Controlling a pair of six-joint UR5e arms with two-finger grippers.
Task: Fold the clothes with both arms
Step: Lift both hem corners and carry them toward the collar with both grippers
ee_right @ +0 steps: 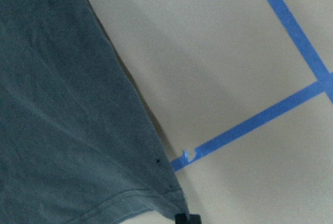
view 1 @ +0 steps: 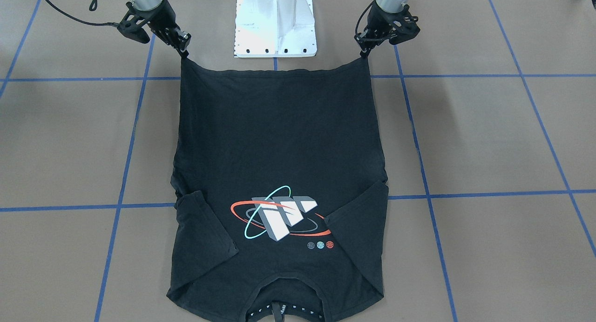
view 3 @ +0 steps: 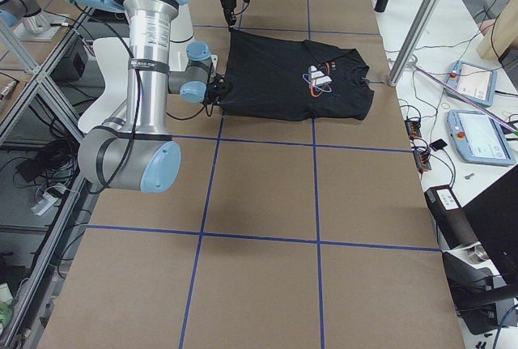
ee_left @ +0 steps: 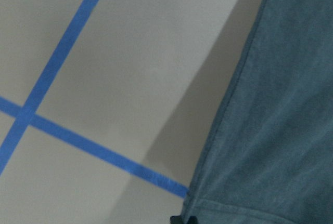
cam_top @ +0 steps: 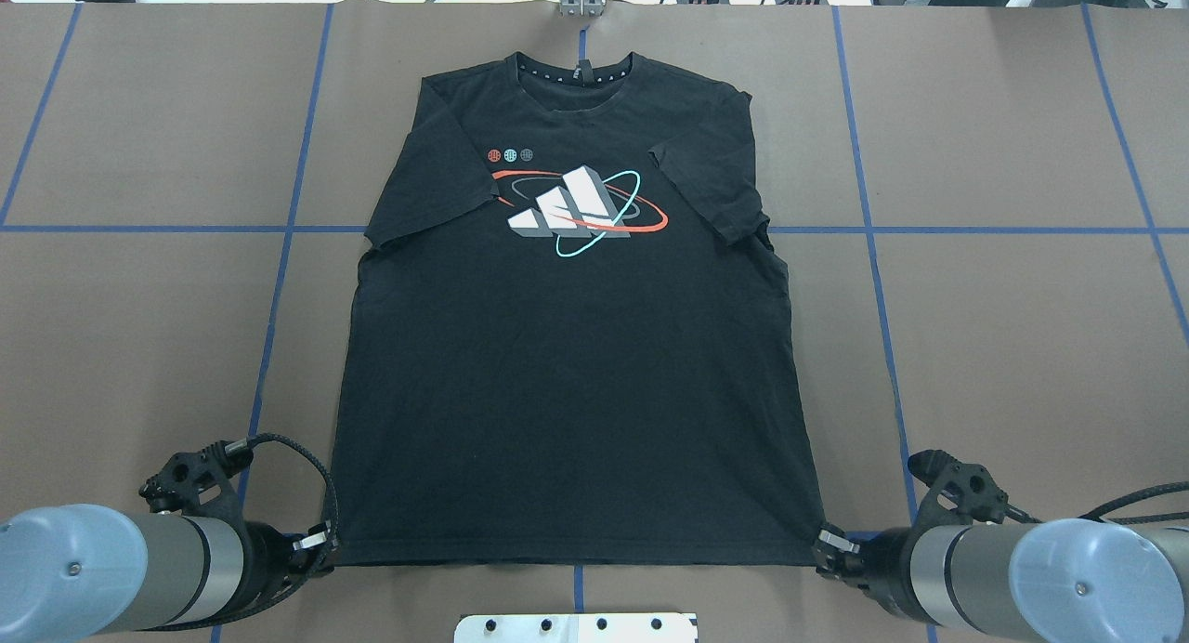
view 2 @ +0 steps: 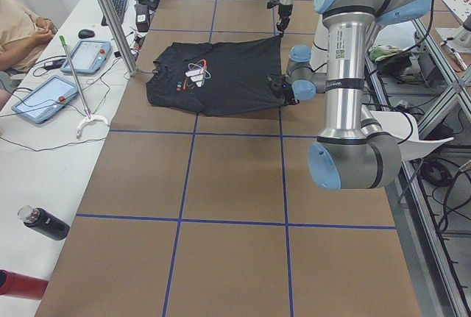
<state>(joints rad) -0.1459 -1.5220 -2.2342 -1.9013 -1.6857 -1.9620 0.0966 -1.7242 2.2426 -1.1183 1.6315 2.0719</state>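
The table (cam_top: 139,346) in front of me is brown, marked into big squares by blue tape (cam_top: 279,281). The T-shirt (cam_top: 576,373) lies on it, front up, centred between my arms. Its collar (cam_top: 581,67) is at the far edge and its hem is nearest my base (view 1: 274,29). Both short sleeves lie angled in against the sides of the chest. Most of the cloth rests flat.

My left arm (cam_top: 111,569) and right arm (cam_top: 1022,569) reach in low from either side of the base, one to each hem corner.

The logo (cam_top: 581,206) sits high on the chest: white-grey blocks ringed by a red and a teal ellipse.

My left gripper (cam_top: 320,541) is closed on the hem corner on my left, and my right gripper (cam_top: 827,543) is pinched on the corner on my right. From the front camera, each corner is drawn up into a small peak at the fingertips, and the hem sags slightly between them. My left wrist camera shows the side seam running down to the stitched hem, with a dark fingertip at the very corner and the cloth's shadow on the table beside it. My right wrist camera shows the same at the other corner.

Three small dots (cam_top: 510,154) are printed just beside the logo, towards the collar.
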